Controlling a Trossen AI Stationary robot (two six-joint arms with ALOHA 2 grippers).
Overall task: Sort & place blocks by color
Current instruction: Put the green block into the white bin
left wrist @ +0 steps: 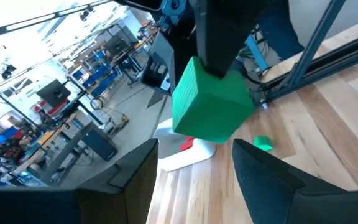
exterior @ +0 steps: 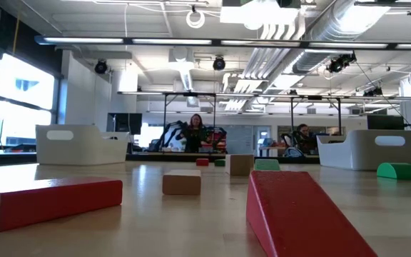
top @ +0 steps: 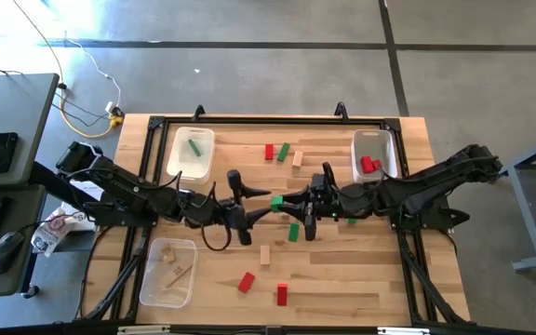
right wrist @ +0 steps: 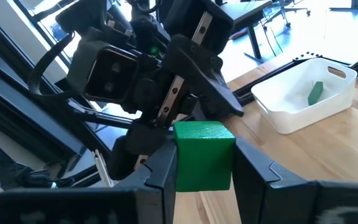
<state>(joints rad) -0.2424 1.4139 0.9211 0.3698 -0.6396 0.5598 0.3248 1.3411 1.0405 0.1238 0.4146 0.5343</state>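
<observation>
Blocks are scattered over the wooden table (top: 342, 279), and one green cube (right wrist: 204, 155) is held above the table's middle, between the two arms. The cube is clamped between the fingers of the right gripper (right wrist: 205, 163), which are closed partway on its sides. The left gripper (left wrist: 194, 171) is positioned just beside the cube with its fingers about half open, and nothing is held by it. A green bar (top: 194, 146) is seen in the far left bin (top: 177, 167), red blocks (top: 369, 165) in the far right bin (top: 358, 141), and plain wood pieces in the near left bin (top: 153, 284). Two red blocks (top: 247, 282) lie near the table's front edge.
</observation>
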